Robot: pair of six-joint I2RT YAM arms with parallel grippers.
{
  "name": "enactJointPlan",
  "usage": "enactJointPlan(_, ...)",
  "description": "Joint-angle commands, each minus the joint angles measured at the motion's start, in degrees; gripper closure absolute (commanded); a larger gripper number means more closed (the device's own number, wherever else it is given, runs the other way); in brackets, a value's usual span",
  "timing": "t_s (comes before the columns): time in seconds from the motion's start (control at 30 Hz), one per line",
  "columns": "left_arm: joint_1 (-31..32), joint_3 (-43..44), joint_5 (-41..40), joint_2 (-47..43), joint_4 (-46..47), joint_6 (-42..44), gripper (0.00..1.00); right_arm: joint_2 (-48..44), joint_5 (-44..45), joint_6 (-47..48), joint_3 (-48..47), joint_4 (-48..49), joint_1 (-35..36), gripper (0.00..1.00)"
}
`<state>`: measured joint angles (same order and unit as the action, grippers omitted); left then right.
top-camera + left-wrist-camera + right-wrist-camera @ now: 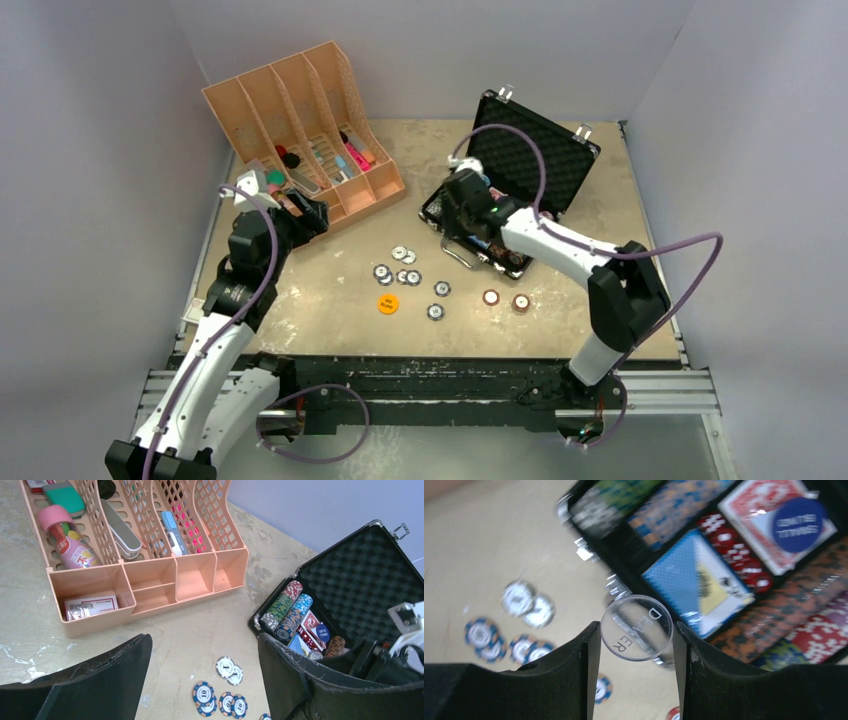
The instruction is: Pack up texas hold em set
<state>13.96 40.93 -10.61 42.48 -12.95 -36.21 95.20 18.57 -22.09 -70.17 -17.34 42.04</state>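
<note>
Briefcase (pixel 520 165) of the texas hold em set is standing open at the far right of the table (pixel 320 295), its foam-lined lid leaning back. Its tray is holding rows of striped chips (pixel 282 607), a red card deck (pixel 760 505) with a blue button (pixel 799 524) lying on it, and a blue card deck (pixel 696 580) beside that. The right gripper (pixel 637 636) is hovering over the tray's near left edge. Its two fingers are pinching a clear dealer button (pixel 636 625) by the rim, and the flat face with the word DEALER is turning toward the wrist camera. The right arm is reaching forward and to the left from its base — elbow bending at the right side of the table, white forearm running across to the case, wrist tipping downward. Loose chips (pixel 405 272) in blue and white are lying on the table in front of the case, a yellow button (pixel 388 304) is lying just nearer than them, and two red chips (pixel 506 299) are sitting side by side close to the tray's front. The left gripper (pixel 205 645) is hanging with its jaws spread wide, grasping nothing — it is sitting just beside the near edge of the orange organiser (pixel 300 120), well apart from the case, with the left arm rising from its base and bending forward.
</note>
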Motion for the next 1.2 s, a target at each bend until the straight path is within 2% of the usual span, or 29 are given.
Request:
enactJointPlan(0.0,0.08,4.58,1.98,0.69,2.88,0.66,0.23,-0.37,1.18,-5.5,-1.95,-1.0,-6.86,0.57)
enactJointPlan(0.2,0.1,5.68,2.83,2.04,3.95,0.7,0.23,3.95,1.22,-6.92,-4.69,-2.76,-10.13,0.57)
enactJointPlan(0.47,0.11,4.69,2.31,2.56,4.2,0.67,0.23,7.57,0.23,-5.87,-3.4,-0.65,-11.81,0.56)
enactJointPlan(0.83,0.11,4.29,2.14,3.05,4.41,0.44,0.23,8.3,0.3,-5.55,-2.71,-0.3,-12.52,0.51)
enactJointPlan(1.17,0.11,4.11,1.65,2.75,4.25,0.52,0.23,7.23,-1.46,-6.57,-4.51,-3.65,-12.52,0.35)
